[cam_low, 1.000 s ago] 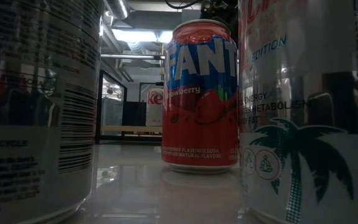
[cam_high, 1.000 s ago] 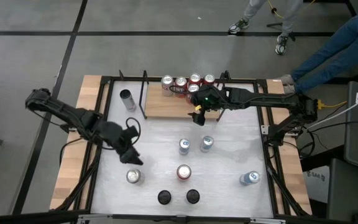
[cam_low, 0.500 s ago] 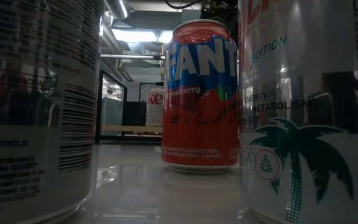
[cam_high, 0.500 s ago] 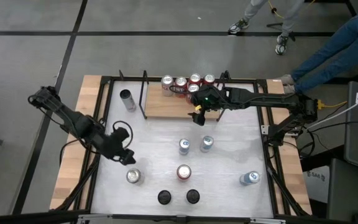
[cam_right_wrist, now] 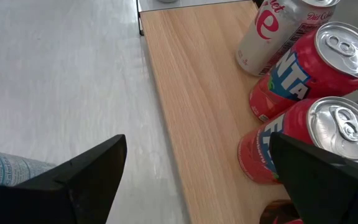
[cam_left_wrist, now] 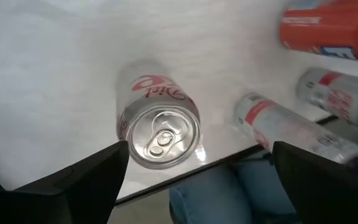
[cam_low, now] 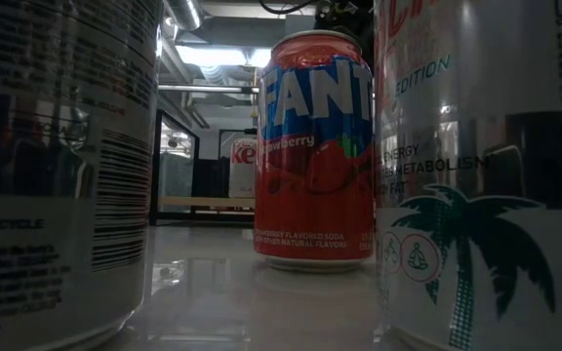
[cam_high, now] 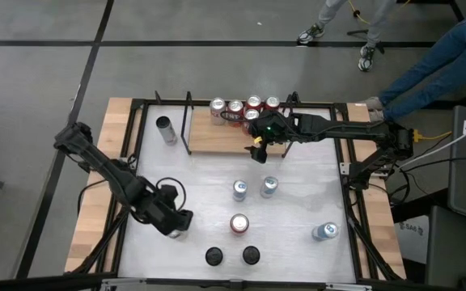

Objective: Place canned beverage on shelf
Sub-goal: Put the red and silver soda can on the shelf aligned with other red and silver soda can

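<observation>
A silver Diet Coke can (cam_left_wrist: 160, 134) stands upright on the white table, near the front left. My left gripper (cam_high: 176, 221) hangs over it, pointing down, and hides most of it in the high view. In the left wrist view my left gripper (cam_left_wrist: 199, 149) is open, and the can sits toward one finger without touching it. The shelf (cam_high: 217, 139) is a light-wood board with black rods at the far middle. Several red and silver cans (cam_high: 245, 107) stand along its far edge. My right gripper (cam_high: 257, 151) hovers open over the shelf's near right part (cam_right_wrist: 197, 140).
Loose cans stand on the table: a silver one (cam_high: 166, 128) left of the shelf, two (cam_high: 254, 188) in the middle, a red one (cam_high: 239, 224), one (cam_high: 324, 232) at the right, two dark-topped (cam_high: 233, 256) at the near edge. People's legs (cam_high: 427, 65) show beyond the far right corner.
My left gripper has swung toward the table's near edge. It has come over the silver Diet Coke can, which has not moved. My right arm has kept still.
</observation>
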Tool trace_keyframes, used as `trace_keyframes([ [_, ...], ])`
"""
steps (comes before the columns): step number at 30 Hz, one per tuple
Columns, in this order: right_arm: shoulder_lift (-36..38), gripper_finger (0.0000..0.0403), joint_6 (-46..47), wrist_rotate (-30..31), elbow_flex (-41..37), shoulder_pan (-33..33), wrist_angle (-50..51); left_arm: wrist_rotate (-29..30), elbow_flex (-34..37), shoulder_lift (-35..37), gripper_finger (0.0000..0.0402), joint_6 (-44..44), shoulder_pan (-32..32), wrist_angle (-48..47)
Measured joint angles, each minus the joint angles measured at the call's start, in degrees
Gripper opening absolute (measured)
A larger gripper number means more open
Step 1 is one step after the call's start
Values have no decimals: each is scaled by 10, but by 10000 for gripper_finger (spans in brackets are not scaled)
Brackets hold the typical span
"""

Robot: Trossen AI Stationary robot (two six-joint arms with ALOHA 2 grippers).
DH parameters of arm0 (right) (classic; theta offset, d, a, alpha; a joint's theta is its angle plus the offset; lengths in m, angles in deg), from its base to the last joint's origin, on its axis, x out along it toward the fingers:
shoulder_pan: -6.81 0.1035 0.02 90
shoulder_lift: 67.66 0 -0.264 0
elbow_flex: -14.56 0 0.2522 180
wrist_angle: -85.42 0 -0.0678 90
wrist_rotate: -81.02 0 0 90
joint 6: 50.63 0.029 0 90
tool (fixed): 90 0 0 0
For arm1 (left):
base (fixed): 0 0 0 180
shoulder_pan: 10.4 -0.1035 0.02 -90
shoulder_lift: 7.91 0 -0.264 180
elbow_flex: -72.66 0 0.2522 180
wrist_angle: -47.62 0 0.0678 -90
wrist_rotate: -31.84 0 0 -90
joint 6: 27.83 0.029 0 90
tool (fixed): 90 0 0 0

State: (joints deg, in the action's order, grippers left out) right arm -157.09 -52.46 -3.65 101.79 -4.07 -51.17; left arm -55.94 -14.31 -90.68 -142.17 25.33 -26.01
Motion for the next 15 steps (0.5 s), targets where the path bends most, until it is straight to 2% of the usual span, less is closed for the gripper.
trace_keyframes([
  [15, 0, 383, 0, 0, 0, 0, 0, -28, -2, -74, 390, -90, 9, -13],
])
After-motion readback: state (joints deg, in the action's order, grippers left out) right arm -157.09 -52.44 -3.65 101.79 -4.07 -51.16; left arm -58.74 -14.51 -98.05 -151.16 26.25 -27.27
